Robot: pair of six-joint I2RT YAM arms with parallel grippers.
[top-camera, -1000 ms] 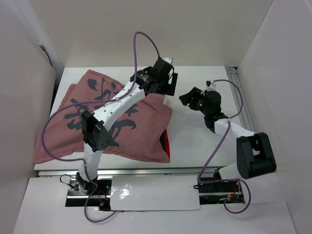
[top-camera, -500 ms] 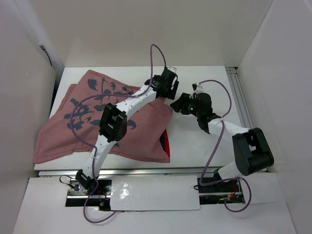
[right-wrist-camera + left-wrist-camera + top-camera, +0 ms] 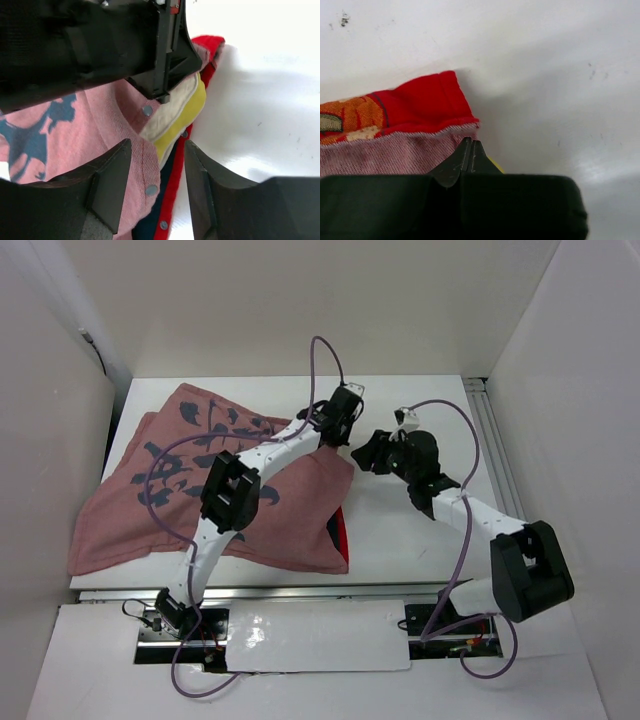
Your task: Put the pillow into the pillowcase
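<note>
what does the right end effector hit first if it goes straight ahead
Probably the pillowcase mouth, where its printed inner side shows, just below the left end effector; depth is unclear.
</note>
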